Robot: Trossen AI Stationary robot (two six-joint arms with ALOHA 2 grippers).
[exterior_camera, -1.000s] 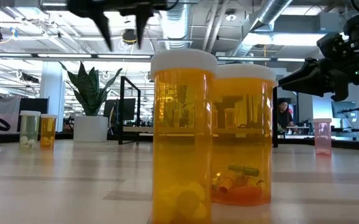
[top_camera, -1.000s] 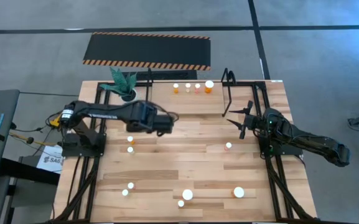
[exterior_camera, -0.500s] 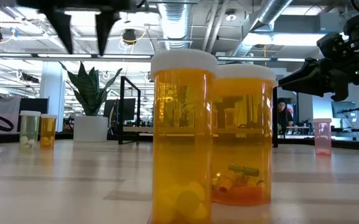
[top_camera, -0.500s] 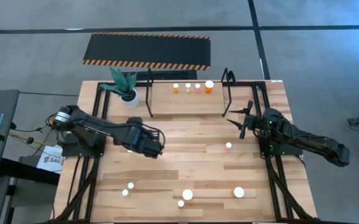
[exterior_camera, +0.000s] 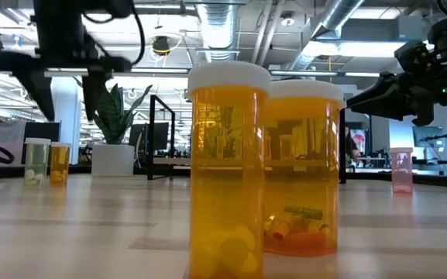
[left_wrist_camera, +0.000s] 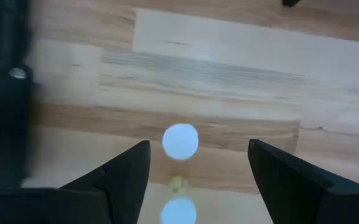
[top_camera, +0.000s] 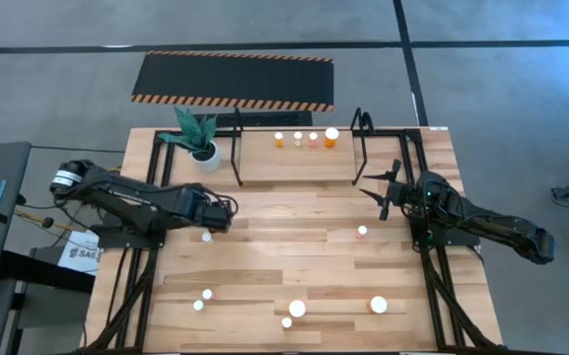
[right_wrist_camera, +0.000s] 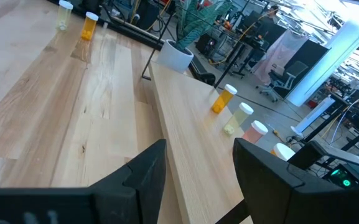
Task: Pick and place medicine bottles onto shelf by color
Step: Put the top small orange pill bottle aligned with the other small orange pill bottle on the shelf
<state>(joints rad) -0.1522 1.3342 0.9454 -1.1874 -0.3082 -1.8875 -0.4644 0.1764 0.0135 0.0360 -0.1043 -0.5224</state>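
High view shows you the change first: your left hand [top_camera: 227, 211] has swung back from the middle of the worktop [top_camera: 294, 258] toward the plant pot [top_camera: 204, 152] side and now hangs over two white-capped bottles, one [top_camera: 206, 237] showing just beside it, the other hidden under it here. In the left wrist view its fingers [left_wrist_camera: 124, 175] stand wide apart and empty, with both round caps [left_wrist_camera: 180, 140] between them. Your right hand [top_camera: 385, 190] has not moved; it waits near the shelf's [top_camera: 237, 148] right end loop, fingers [right_wrist_camera: 143, 171] parted somewhat, gripping nothing.

Count four bottles [top_camera: 305, 139] in a row on the shelf, between its two black thin-tube loops. Away from the shelf, seven caps show on the pale wooden planks. In the low view, two smooth, clear amber cylinders [exterior_camera: 228, 170] with white caps stand touching, pills lying in their bottoms.
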